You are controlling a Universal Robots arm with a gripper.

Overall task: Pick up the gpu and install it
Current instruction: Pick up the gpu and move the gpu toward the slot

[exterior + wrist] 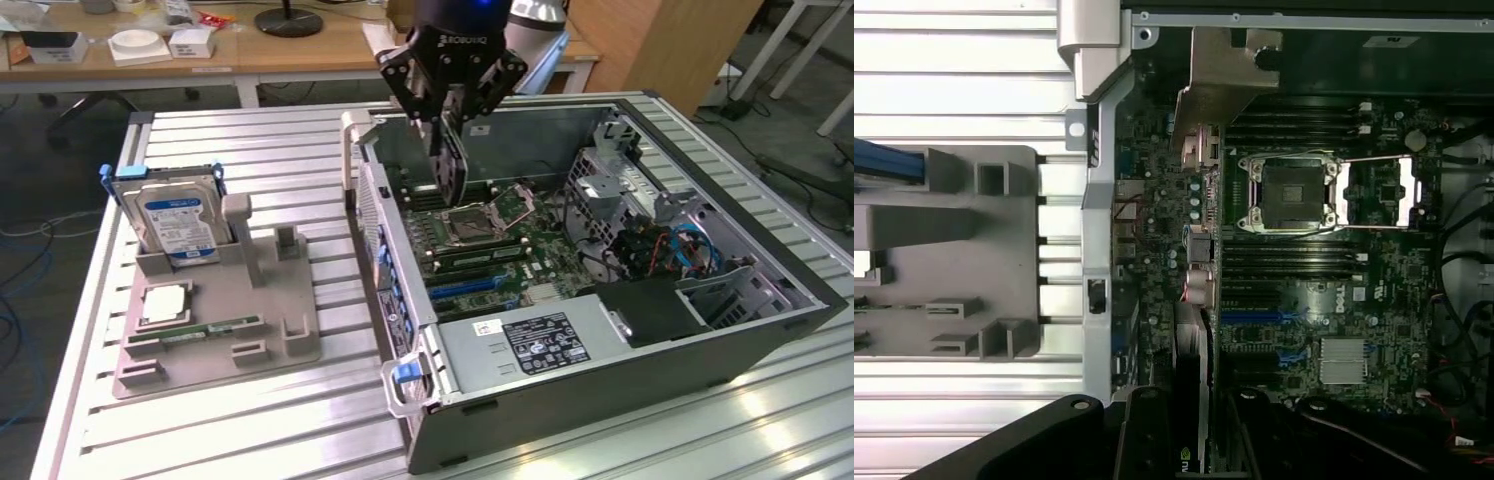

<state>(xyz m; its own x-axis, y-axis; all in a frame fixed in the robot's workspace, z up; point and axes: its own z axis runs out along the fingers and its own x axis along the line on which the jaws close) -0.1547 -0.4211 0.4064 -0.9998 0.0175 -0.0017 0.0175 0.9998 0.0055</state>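
Nearest me is the near end of the open computer case (561,420), lying on the ribbed metal surface (240,440) with its top side off, so there is free room above it. Just inside that end sits the power supply (527,340); its label carries print too small to read.

Toward the exterior view's left, well apart from the case, a grey fixture tray (267,330) holds a memory stick (200,330) lying flat. Farther back on the tray a hard drive (180,215) stands upright, its blue label illegible.

Farther in, the motherboard (514,255) shows a sideways DELL mark in the wrist view, and cables crowd the case's right side. The open processor socket (470,213) lies mid-board.

Above the board's left part, between the socket and the case's left wall, the gpu (447,165) hangs on edge, clamped in the jaws, whose black body reads ROBOTIQ. The wrist view shows the card edge-on (1192,370). Whether its lower edge touches the board I cannot tell.

Beyond stands a wooden surface (334,50) with white boxes.
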